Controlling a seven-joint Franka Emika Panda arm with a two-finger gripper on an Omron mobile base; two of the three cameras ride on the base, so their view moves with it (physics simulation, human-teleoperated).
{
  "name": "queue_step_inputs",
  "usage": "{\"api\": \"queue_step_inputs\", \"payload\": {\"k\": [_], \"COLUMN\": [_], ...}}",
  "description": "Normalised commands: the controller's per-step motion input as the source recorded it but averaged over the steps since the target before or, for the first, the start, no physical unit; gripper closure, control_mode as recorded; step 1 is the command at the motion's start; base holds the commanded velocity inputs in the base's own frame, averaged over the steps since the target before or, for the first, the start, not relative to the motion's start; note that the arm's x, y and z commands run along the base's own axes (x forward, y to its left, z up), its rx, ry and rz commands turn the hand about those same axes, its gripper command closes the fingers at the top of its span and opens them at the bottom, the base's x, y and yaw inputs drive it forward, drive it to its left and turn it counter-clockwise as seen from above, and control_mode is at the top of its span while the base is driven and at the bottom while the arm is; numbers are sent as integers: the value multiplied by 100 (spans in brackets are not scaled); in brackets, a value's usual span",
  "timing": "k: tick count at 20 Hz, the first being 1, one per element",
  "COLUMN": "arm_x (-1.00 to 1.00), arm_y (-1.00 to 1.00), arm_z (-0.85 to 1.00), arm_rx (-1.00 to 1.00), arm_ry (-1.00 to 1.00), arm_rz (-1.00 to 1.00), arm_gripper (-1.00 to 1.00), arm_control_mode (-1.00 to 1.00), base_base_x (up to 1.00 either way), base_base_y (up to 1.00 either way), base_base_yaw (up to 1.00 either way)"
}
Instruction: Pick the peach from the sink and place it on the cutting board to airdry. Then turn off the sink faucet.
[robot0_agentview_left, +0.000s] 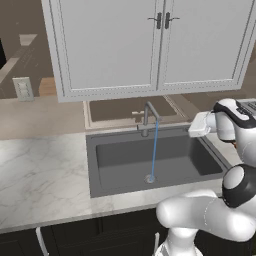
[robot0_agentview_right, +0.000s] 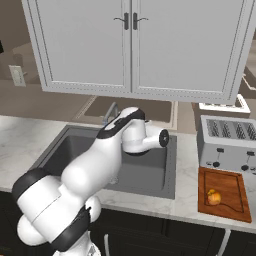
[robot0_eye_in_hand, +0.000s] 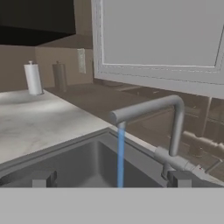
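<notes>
The sink, a dark basin set into the marble counter, is a large element I have before me; its drain takes a blue stream of water, so I judge the tap is yet to be shut off. No fruit lies in the basin.

The cutting board sits on the counter to the right of the sink, just in front of the silver toaster. The peach rests on the board's near left part, apart from the arm, so I judge the placing step is done and the fruit was left there to dry.

The sink faucet rises at the far rim of the basin, its spout reaching over the water. In the hand view it stands just beyond the gripper, whose two fingertips are spread wide with nothing between them. The hand is held level at the sink's right side, facing the tap; I read this as an approach to the lever at the faucet's base, which I cannot make out clearly.
</notes>
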Motion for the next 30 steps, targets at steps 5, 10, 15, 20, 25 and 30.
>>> {"api": "queue_step_inputs", "payload": {"k": [5,10,15,20,25,30], "arm_x": [11,11,12,14,16,16], "arm_y": [0,0,0,0,0,0], "arm_z": [-10,-9,-2,-5,-3,-5], "arm_rx": [0,0,0,0,0,0], "arm_ry": [0,0,0,0,0,0], "arm_rz": [1,1,0,0,0,0], "arm_gripper": [-100,-100,-100,-100,-100,-100], "arm_control_mode": [-100,-100,-100,-100,-100,-100], "base_base_x": [0,0,0,0,0,0], "base_base_y": [0,0,0,0,0,0], "base_base_yaw": [0,0,0,0,0,0]}}
